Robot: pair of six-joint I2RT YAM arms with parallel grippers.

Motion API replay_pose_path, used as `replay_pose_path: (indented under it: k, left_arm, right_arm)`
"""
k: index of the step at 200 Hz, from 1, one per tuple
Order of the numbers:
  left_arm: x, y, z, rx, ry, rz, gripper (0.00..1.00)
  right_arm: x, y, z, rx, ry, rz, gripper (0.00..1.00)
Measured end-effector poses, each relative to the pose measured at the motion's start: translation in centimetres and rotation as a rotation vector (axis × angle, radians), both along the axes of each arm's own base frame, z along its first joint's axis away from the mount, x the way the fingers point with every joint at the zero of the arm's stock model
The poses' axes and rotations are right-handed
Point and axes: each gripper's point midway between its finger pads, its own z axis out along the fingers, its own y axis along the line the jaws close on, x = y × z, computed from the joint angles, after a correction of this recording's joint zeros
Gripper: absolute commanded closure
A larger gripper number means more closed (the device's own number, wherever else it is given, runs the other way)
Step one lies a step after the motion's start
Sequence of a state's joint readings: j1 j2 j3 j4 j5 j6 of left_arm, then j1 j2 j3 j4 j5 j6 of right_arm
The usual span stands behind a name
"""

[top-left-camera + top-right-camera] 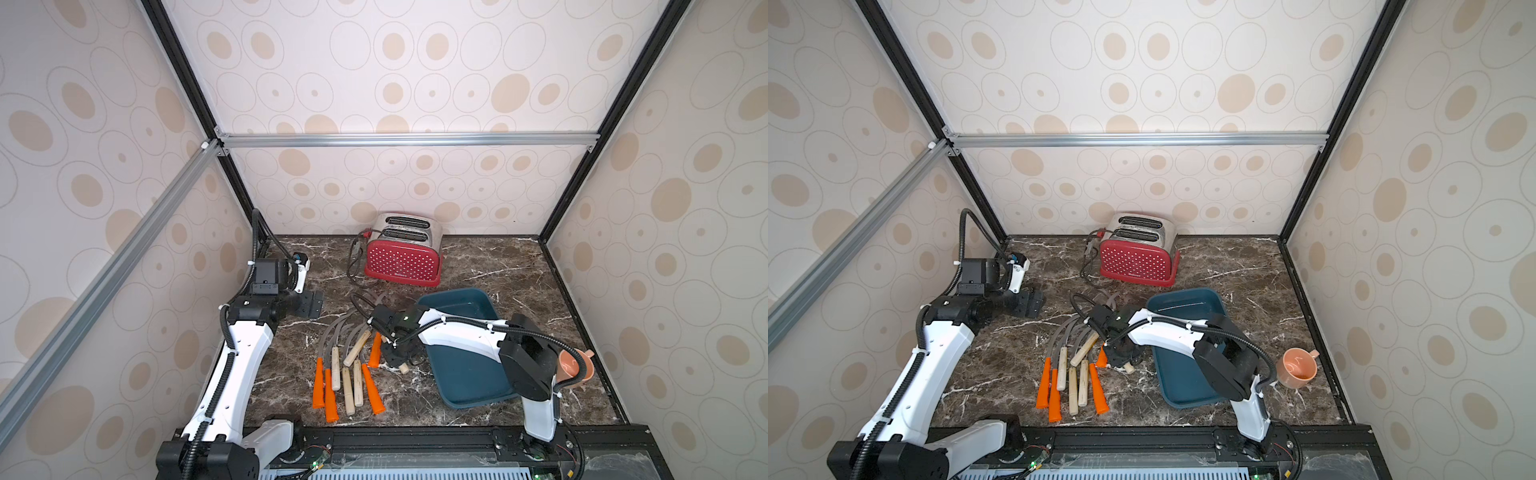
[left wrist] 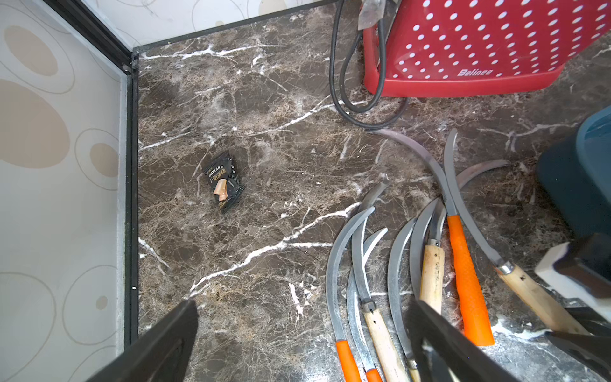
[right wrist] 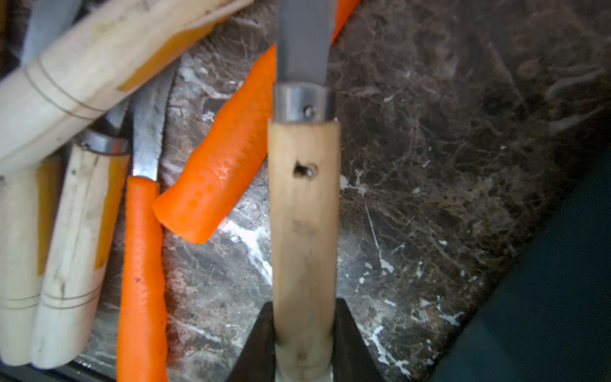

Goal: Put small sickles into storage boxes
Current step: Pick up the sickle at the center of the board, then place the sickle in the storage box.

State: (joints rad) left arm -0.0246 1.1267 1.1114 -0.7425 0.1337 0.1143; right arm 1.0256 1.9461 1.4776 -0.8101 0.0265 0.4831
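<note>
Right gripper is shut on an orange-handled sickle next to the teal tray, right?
Not orange-handled. The right gripper is shut on a wooden-handled sickle next to the teal tray; the right wrist view shows the pale wood between its fingers.

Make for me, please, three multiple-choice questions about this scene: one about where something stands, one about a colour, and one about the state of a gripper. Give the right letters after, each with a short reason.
1. Where does the toaster stand?
A. Farther back than the tray
B. Inside the tray
C. At the front edge

2. What handle has the sickle in the right gripper?
A. Orange
B. Black
C. Pale wood

3. How is the left gripper?
A. Shut on an orange sickle
B. Open and empty
C. Shut on a cord

Answers:
1 A: both top views show it beyond the tray's far end.
2 C: the right wrist view shows the jaws clamped on pale wood.
3 B: the left wrist view shows it spread wide, gripping nothing.
</note>
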Motion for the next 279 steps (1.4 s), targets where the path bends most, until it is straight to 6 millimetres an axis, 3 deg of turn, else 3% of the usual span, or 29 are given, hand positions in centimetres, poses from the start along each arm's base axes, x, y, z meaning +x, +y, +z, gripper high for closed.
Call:
replay_pose_path:
  k: [27, 65, 89, 116, 155, 190, 232, 279]
  left_arm:
    - [0.0, 0.0, 0.0, 0.001, 0.002, 0.001, 0.01]
    - [0.0, 0.0, 0.3, 0.002, -0.002, 0.001, 0.01]
    - [0.2, 0.0, 0.9, 0.002, -0.014, -0.001, 0.01]
    - [0.9, -0.1, 2.0, -0.001, -0.027, -0.009, 0.01]
    - [2.5, -0.2, 3.0, -0.010, -0.030, -0.003, 0.01]
    - [3.2, -0.4, 3.3, -0.038, -0.028, 0.017, 0.01]
    - [3.7, -0.5, 2.1, -0.064, 0.012, 0.037, 0.01]
    - [3.5, -1.1, 1.6, -0.090, 0.036, 0.012, 0.01]
  right_arm:
    - [-0.3, -0.1, 2.2, 0.039, -0.010, 0.008, 0.94]
    - [-0.8, -0.9, 6.9, 0.110, -0.060, 0.020, 0.94]
    - [-1.0, -2.5, 9.9, 0.141, -0.104, 0.010, 0.94]
    - [-1.4, -5.7, 11.3, 0.140, -0.128, -0.030, 0.93]
    - [-1.9, -11.3, 10.5, 0.101, -0.111, -0.138, 0.93]
    - [-2.3, -14.5, 9.0, 0.074, -0.085, -0.219, 0.92]
    - [-2.7, -16.2, 6.5, 0.036, -0.035, -0.266, 0.92]
    - [-3.1, -16.2, 5.1, 0.034, -0.003, -0.272, 0.92]
